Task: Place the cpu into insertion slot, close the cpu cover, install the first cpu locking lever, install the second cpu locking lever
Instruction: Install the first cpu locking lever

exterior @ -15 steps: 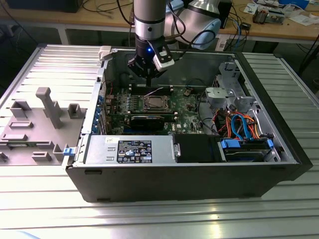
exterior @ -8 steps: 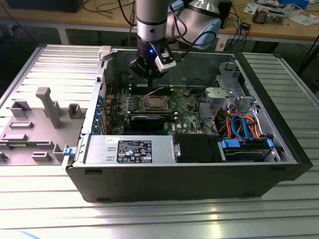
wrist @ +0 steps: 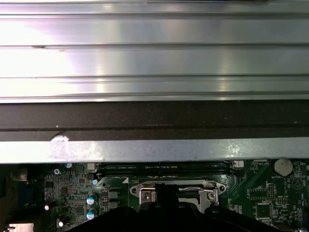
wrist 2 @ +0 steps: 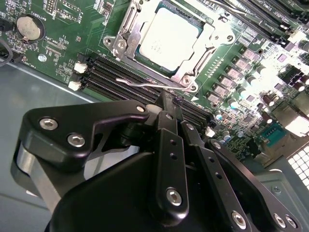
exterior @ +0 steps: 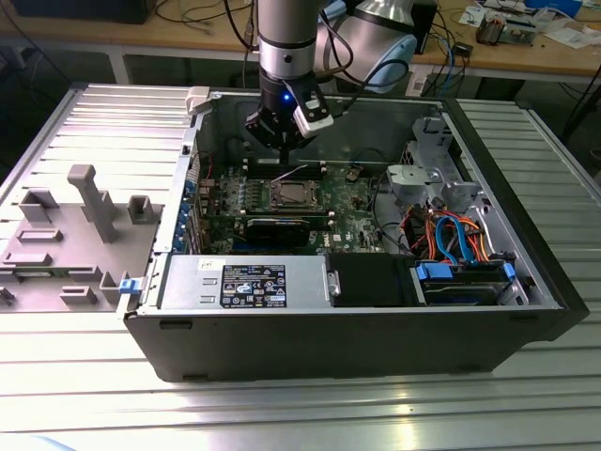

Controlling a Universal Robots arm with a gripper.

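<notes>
The cpu point(wrist 2: 166, 38), a silver square, lies in the insertion slot point(exterior: 293, 194) on the green motherboard. The cpu cover point(wrist 2: 120, 46), a silver frame, lies flat around the chip. A thin wire locking lever point(wrist 2: 140, 85) runs along the socket's side nearest my fingertips, and another rod point(wrist 2: 239, 9) runs along the opposite side. My black gripper point(wrist 2: 167, 99) is shut with nothing between its fingers. It hangs just over the first lever; whether they touch I cannot tell. In the exterior view the gripper point(exterior: 284, 155) hovers above the socket's far edge. In the first wrist view the gripper point(wrist: 166, 203) hides part of the socket.
Black memory slots point(wrist 2: 116, 77) lie between gripper and socket, and a coin battery point(wrist 2: 30, 27) sits nearby. Inside the open case point(exterior: 526, 282) are a power supply point(exterior: 244, 282), a blue drive caddy point(exterior: 465, 277) and coloured cables point(exterior: 451, 230). A grey fixture point(exterior: 84, 202) stands outside.
</notes>
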